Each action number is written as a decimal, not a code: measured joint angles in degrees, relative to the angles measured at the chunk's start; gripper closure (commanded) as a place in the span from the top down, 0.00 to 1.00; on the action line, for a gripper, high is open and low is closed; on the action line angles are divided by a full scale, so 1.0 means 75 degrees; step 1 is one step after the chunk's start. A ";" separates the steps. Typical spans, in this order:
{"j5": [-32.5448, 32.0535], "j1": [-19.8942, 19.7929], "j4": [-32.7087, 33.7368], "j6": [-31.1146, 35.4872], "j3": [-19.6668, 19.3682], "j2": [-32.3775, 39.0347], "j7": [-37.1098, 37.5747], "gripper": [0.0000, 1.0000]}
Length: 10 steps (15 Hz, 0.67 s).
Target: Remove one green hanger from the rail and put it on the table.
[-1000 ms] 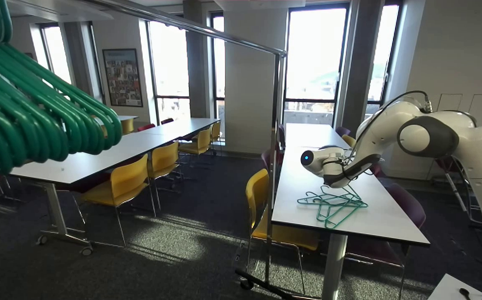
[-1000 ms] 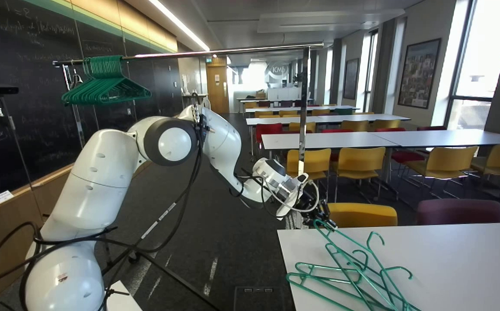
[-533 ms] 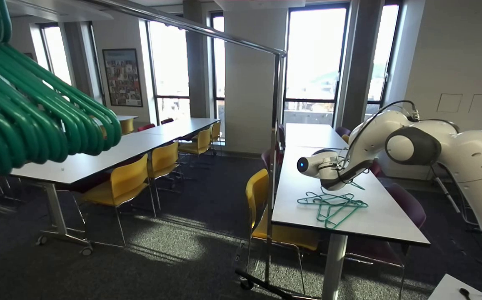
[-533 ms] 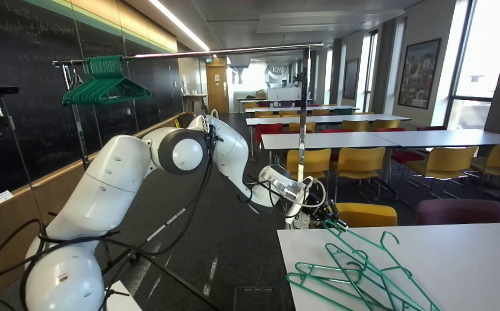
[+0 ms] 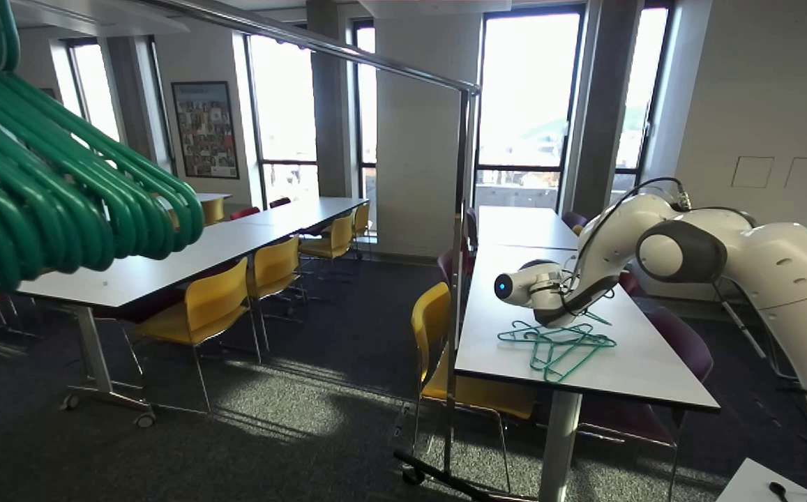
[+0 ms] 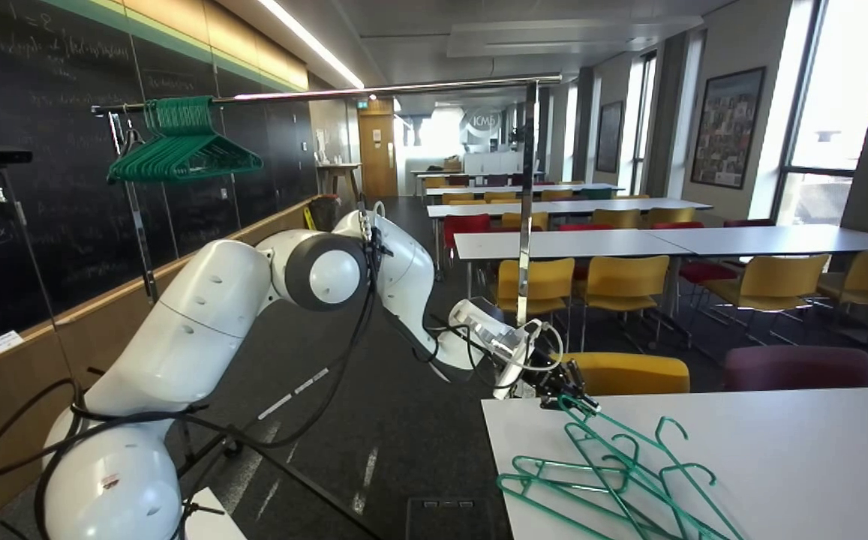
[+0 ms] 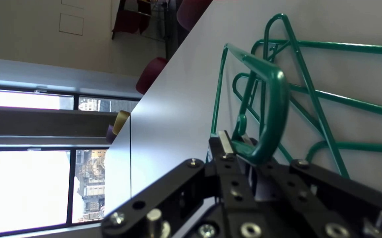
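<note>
My gripper (image 7: pixel 236 141) is shut on one end of a green hanger (image 7: pixel 275 96) in the wrist view, with the bend of the hanger between the fingertips. In an exterior view the gripper (image 6: pixel 578 401) is low over the far left corner of the white table (image 6: pixel 816 465). The held hanger slants down over other green hangers (image 6: pixel 555 511) lying crossed on the table. I cannot tell whether its far end touches them. A tight row of green hangers (image 6: pixel 186 157) hangs on the metal rail (image 6: pixel 403 88). In an exterior view (image 5: pixel 548 314) the wrist hides the fingers.
The rail's upright post (image 6: pixel 527 202) stands close behind my wrist. A yellow chair (image 6: pixel 629 373) and a purple chair (image 6: pixel 800 367) stand at the table's far side. More white tables (image 6: pixel 576 242) with chairs stand farther back.
My arm has reached farther over the table and come lower. The gripper has moved right, then down, in an exterior view, and the held hanger has moved with it. The rail hangers look the same.
</note>
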 measured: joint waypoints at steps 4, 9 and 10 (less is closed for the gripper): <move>0.0008 0.0000 0.0000 0.0000 0.0006 0.0162 0.0000 0.16; 0.0042 -0.0001 0.0000 0.0000 0.0014 0.0287 0.0000 0.66; 0.0059 -0.0001 0.0000 0.0000 0.0016 0.0288 0.0000 0.73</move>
